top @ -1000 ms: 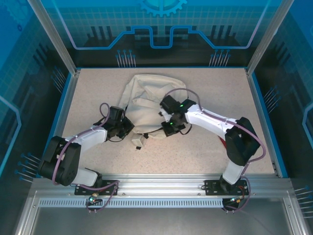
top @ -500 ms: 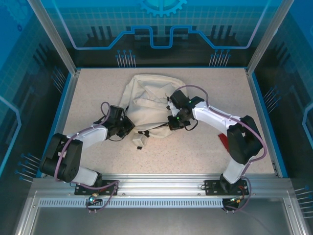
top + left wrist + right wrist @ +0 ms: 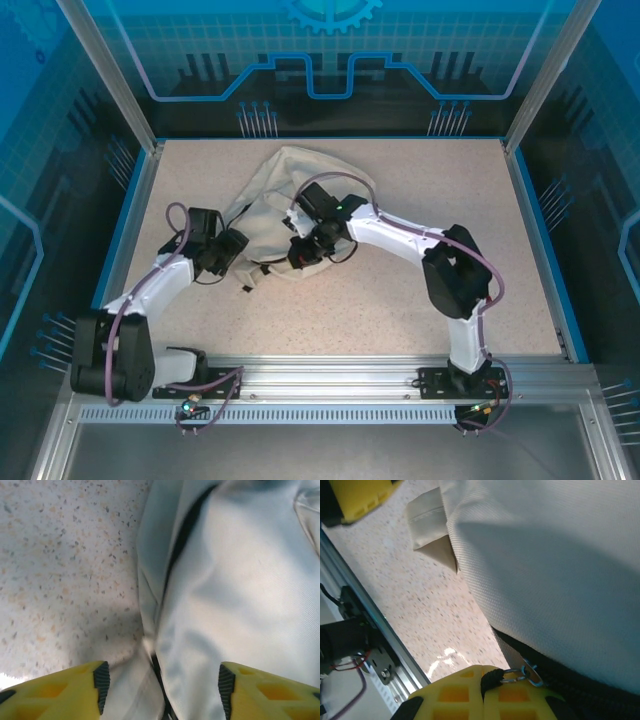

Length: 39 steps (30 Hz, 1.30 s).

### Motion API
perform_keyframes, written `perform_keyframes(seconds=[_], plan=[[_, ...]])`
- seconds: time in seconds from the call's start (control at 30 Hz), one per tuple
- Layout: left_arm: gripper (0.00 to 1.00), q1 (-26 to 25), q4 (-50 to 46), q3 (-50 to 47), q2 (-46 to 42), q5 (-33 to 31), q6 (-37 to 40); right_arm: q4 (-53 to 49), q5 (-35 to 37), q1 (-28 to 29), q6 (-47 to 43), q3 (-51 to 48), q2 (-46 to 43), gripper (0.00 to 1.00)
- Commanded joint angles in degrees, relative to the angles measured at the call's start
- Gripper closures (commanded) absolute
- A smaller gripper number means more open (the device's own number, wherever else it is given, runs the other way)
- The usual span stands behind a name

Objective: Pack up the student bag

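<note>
table [image 3: 420, 190]: speckled beige, blue-edged
walls [image 3: 330, 50]: blue panels, metal frame
bag [image 3: 268, 205]: crumpled, mid-table
left gripper [image 3: 161, 677]: jaws apart, straddling bag fabric
right gripper [image 3: 484, 684]: closed, pinching zip pull [image 3: 514, 676]

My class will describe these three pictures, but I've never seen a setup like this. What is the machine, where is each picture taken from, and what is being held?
The machine is two robot arms, a left arm and a right arm, bolted at the near edge of a speckled table. The wide picture looks down from above. The other two come from a camera on each wrist, so yellow fingers show at the bottom. A cream-white fabric backpack, the student bag, lies on the table. The left gripper stands open at the bag's side. The right gripper is shut on the bag's zipper pull.
</note>
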Motion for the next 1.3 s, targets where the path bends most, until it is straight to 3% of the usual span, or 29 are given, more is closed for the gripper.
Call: perform_keyframes(seconds=[0.0, 0.13, 0.23, 0.67, 0.83, 1.03, 1.27], plan=[[0.35, 0.16, -3.69, -1.07, -4.28, 4.18, -2.04, 2.28, -3.81, 0.75, 0.74, 4.01, 2.44, 1.00], [0.32, -0.41, 3.78, -4.73, -6.03, 13.14, -8.28, 3.34, -6.34, 0.83, 0.69, 4.58, 2.99, 1.00], [0.29, -2.42, 10.26, -6.12, -4.80, 16.30, -13.31, 4.24, -7.20, 0.83, 0.90, 2.92, 2.04, 1.00], [0.32, -9.64, 24.99, -7.93, 6.09, 12.39, -25.64, 6.07, -8.02, 0.81, 1.63, -2.42, -1.66, 1.00], [0.60, -9.96, 24.36, -8.08, 7.47, 9.00, -25.37, 3.73, -5.12, 0.84, 1.11, -3.61, -2.50, 1.00], [0.98, -9.96, 20.64, -8.10, 7.99, 4.66, -22.08, -5.77, 7.27, -0.06, 0.94, -5.48, -3.01, 1.00], [1.00, -9.35, 19.87, -9.57, 10.16, 3.43, -19.90, -8.49, 13.06, -3.81, 3.36, -8.25, -2.11, 1.00]])
